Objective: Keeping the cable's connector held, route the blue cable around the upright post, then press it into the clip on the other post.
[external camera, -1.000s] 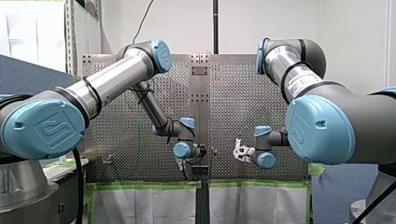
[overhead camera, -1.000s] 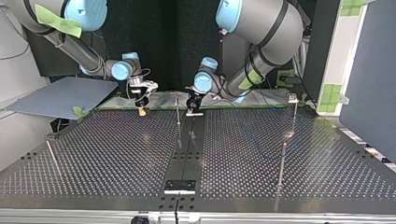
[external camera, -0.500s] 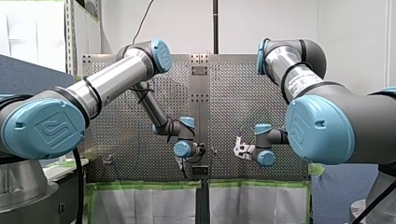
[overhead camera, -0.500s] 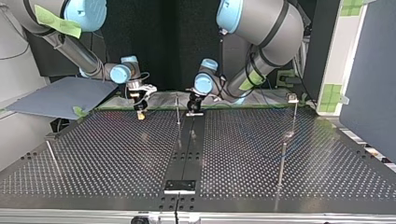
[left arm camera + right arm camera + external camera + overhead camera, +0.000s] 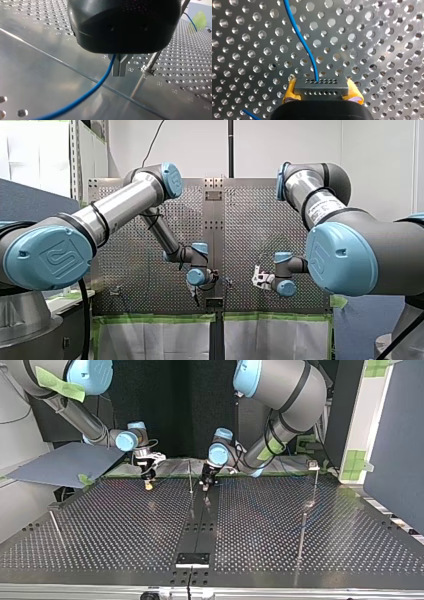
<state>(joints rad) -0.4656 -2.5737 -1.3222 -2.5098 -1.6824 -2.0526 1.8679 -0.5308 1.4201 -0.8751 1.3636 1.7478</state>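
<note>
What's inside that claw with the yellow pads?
My right gripper clamps a grey connector with rows of small holes; the blue cable leaves its front face. The connector's rear is covered by the gripper's black body.

Post [image 5: 151,60] partly behind left pincer [image 5: 119,74]; blue cable [image 5: 82,96] end in view.
</note>
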